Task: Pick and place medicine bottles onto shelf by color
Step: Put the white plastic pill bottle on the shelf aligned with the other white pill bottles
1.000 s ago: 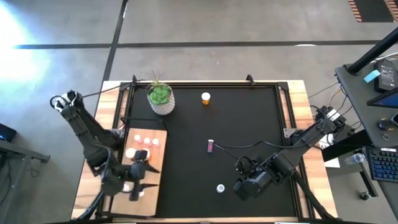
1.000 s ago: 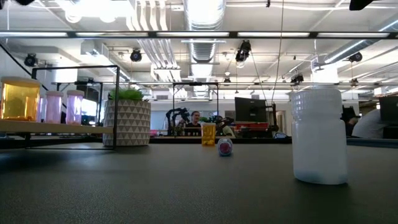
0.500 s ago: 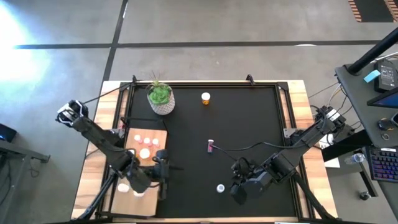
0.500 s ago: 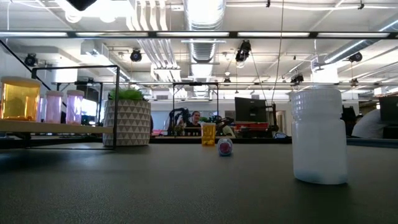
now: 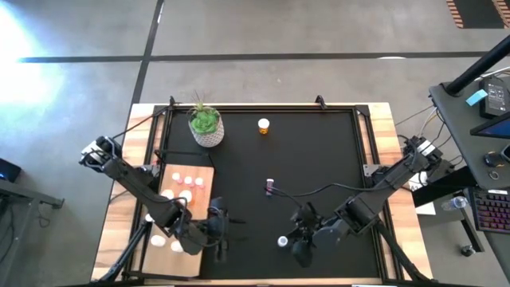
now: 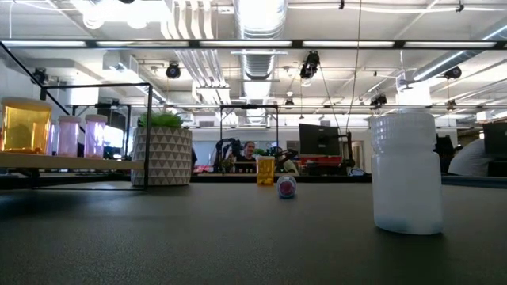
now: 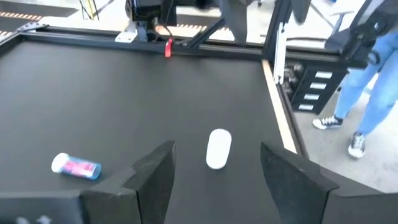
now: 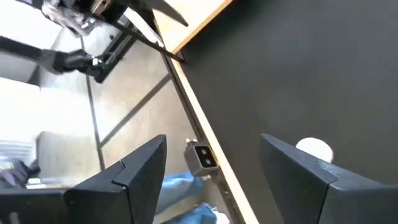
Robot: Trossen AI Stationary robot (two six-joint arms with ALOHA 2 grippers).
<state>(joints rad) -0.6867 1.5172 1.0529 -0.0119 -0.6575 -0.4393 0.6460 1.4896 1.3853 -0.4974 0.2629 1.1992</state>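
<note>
Your left gripper (image 5: 220, 237) has swung off the pale wood shelf (image 5: 205, 171) onto the black mat (image 5: 319, 151), fingers spread, facing the white-capped clear bottle (image 5: 282, 241). Your right gripper (image 5: 300, 249), also open, has edged beside it.

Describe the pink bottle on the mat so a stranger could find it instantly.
Start at the black mat and look near its middle. The pink bottle is there, lying on its side; the orange bottle and white bottle stand upright.
</note>
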